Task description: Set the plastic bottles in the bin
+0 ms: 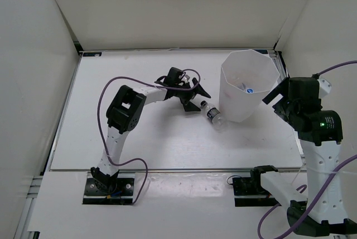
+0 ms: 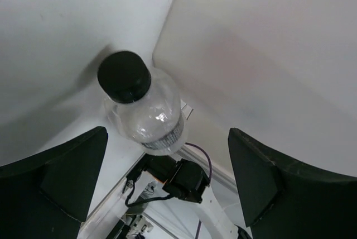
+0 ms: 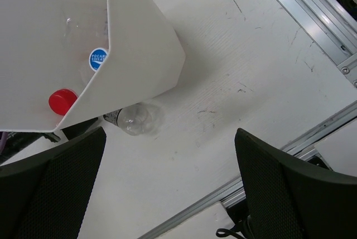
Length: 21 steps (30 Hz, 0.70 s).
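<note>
A clear black-capped bottle (image 1: 211, 113) lies on the table against the left foot of the white faceted bin (image 1: 234, 66). My left gripper (image 1: 194, 98) is open just left of it, cap end facing it. In the left wrist view the bottle (image 2: 146, 109) lies ahead of and between the open fingers (image 2: 61, 175), untouched, with the bin wall (image 2: 268, 55) to its right. My right gripper (image 1: 274, 97) is open and empty at the bin's right side. The right wrist view shows a red cap (image 3: 62, 100) and a blue-white label (image 3: 99, 59) inside the bin (image 3: 145, 43), and the lying bottle (image 3: 136, 119) below it.
White walls enclose the table on the left, back and right. An aluminium rail (image 3: 301, 15) runs along the table's edge near the right arm. The left arm's purple cable (image 1: 114, 82) loops over the table.
</note>
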Available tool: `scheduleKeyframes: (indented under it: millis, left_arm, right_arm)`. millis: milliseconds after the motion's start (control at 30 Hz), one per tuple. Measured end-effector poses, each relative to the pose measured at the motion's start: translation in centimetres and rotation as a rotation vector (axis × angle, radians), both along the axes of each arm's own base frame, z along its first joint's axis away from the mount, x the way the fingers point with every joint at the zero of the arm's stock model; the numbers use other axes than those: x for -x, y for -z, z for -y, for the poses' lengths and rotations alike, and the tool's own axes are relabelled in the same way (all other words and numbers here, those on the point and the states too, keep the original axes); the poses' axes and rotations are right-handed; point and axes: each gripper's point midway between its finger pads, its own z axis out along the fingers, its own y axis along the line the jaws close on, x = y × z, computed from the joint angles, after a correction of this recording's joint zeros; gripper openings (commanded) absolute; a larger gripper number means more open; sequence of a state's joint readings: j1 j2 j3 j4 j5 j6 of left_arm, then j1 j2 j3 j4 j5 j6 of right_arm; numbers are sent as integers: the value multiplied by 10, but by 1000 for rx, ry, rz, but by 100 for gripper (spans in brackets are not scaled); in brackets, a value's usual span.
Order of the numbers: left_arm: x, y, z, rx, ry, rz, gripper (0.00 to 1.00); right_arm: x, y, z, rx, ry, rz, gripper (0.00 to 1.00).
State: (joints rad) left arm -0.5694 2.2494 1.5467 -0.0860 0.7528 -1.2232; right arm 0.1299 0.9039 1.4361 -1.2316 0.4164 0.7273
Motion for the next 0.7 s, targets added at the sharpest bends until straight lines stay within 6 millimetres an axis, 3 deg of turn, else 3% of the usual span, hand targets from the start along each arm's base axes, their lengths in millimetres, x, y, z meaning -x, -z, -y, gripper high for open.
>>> scheduleKeyframes:
  millis: [167,333,433,467,533,700]
  left_arm:
    - [-2,20,5,-15,-2,-40,100]
    - [-9,19,20,11,19,-28,100]
    - [-17,17,37,47,46,-12,90]
    - [-18,16,41,58,55,-6,79]
    - [-17,18,47,70,73,-10,75]
    - [-3,29,45,66,109,-32,50]
  right_arm:
    - [-2,3,1,17,-9,-19,100]
    - [-7,7,1,28,-16,-47,100]
    - [-7,8,0,28,-16,-51,100]
    - [-7,8,0,28,-17,-51,100]
    - [-7,8,0,27,-16,-51,100]
    - [-7,8,2,26,-8,-52,100]
